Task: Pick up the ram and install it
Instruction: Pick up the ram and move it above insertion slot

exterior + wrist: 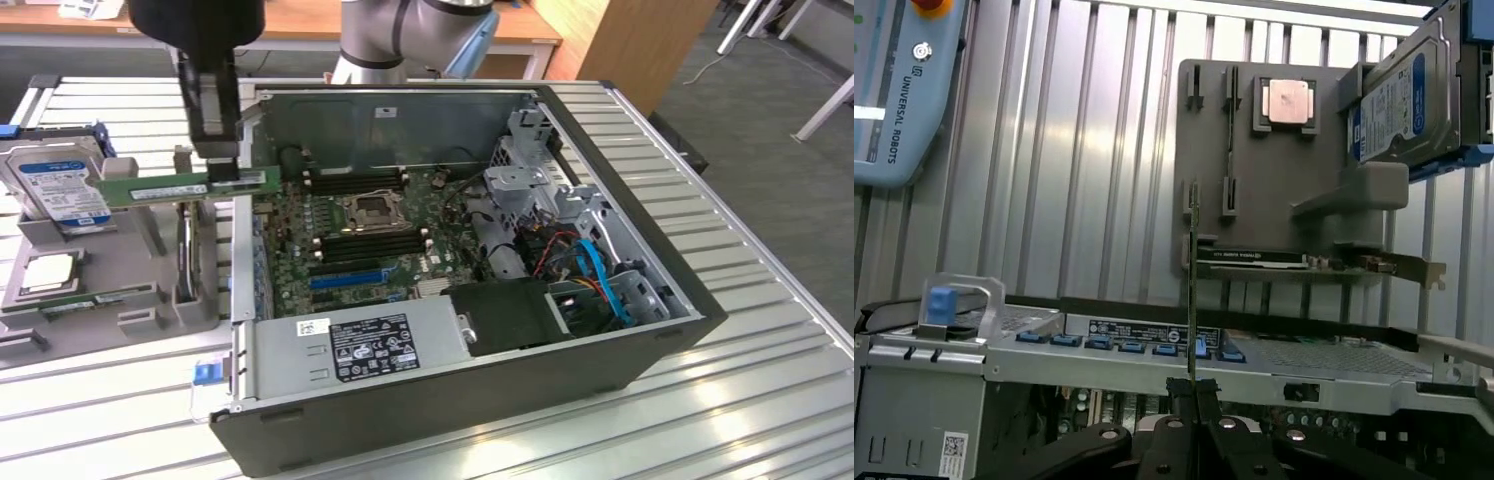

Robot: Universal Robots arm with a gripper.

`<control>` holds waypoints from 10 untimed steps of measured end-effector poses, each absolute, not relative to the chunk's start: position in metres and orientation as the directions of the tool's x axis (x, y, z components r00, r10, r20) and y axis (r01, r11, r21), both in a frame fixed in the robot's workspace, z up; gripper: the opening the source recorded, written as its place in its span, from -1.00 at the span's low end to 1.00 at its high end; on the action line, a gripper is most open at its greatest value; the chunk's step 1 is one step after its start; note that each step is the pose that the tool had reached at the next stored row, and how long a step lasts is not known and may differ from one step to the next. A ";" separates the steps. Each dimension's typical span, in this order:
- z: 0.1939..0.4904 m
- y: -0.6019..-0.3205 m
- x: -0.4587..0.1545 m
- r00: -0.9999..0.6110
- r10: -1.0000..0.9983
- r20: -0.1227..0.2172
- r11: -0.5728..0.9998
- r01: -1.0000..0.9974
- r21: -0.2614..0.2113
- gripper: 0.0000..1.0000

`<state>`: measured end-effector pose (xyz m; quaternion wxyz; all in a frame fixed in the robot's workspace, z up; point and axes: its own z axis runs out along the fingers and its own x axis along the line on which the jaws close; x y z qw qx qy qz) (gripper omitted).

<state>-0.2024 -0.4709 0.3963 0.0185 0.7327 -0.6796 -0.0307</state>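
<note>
Jaws: gripper (222, 172) clamped narrow on the ram (160, 188); stick held level
Ram: in the air at the case (441, 420) wall, exterior view's left; above gray holder (147, 300)
Room: open air around stick; black slots (360, 245) well apart, rightward

I read this as a robotics lab in an office-type room: ribbed aluminium counter (747, 400) with the UR arm base (387, 40) at its edge, Universal Robots teach pendant (894, 110) on it. Opened PC tower (441, 430) and grey parts fixture (134, 295) carrying a hard drive (60, 190) on top. Wooden desks (307, 20) and grey carpet (761, 70) behind
</note>
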 end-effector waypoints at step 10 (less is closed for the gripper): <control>0.396 -0.471 -0.165 0.082 -0.996 -0.020 -0.084 -0.994 0.069 -0.77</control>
